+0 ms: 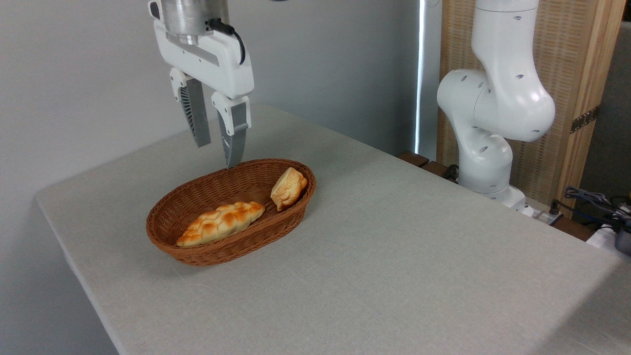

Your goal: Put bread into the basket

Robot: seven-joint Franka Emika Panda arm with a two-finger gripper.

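Observation:
The brown wicker basket (197,246) sits on the grey table, left of centre. The bread (289,188), a small golden bun, rests tilted against the basket's right inner wall, its paler side facing out. My gripper (218,156) hangs above the basket's back rim, to the upper left of the bun. It is open, with nothing between its fingers (196,116).
A long braided pale-golden loaf (222,223) lies along the basket's floor. The white arm base (493,123) rises at the table's far right edge, with cables (591,199) beside it. A grey wall stands behind, a wooden panel at the back right.

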